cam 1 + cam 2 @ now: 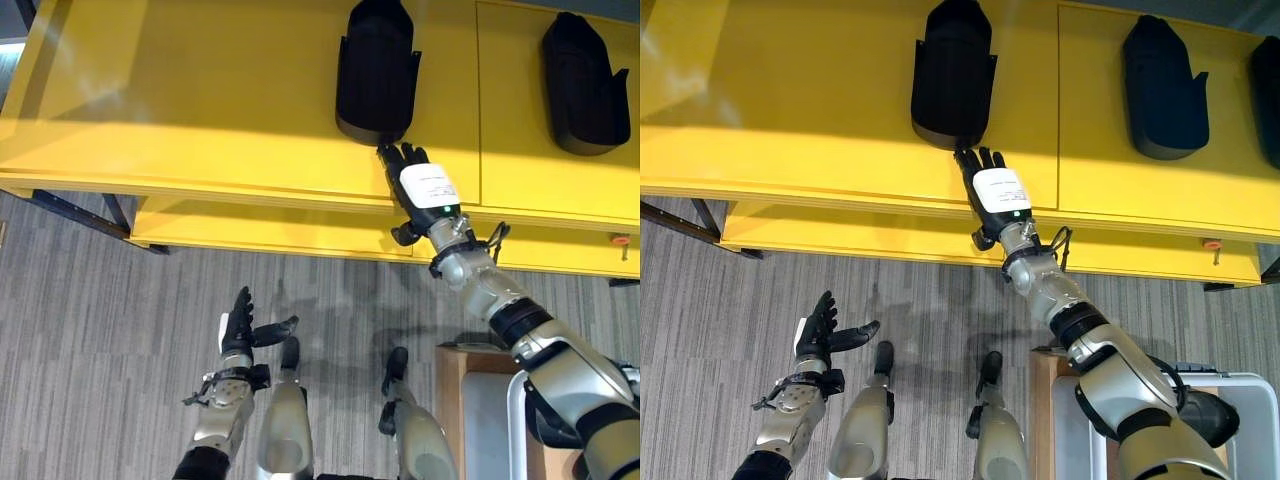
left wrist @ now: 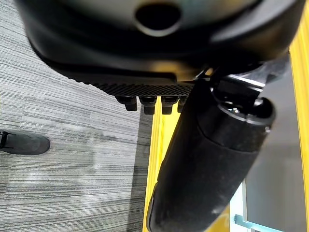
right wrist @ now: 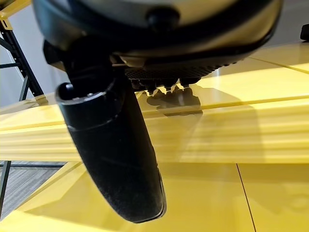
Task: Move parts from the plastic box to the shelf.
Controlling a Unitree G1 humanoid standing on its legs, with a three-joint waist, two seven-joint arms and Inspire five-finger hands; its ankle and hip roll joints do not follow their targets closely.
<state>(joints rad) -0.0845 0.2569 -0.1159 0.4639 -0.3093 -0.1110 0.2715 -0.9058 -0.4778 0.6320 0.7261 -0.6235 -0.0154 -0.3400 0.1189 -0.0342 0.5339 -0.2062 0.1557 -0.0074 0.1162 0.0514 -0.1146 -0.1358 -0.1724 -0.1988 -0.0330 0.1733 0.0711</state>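
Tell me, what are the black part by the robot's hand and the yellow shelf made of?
Black part: probably moulded plastic, matt, dull with hardly any shine. Yellow shelf: looks like painted metal or coated board, smooth and semi-glossy; it mirrors the right hand faintly in the right wrist view. I can't be sure of either.

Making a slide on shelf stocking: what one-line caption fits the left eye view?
Right hand, fingers straight, reaches to a black part on the yellow shelf; left hand hangs open over the floor.
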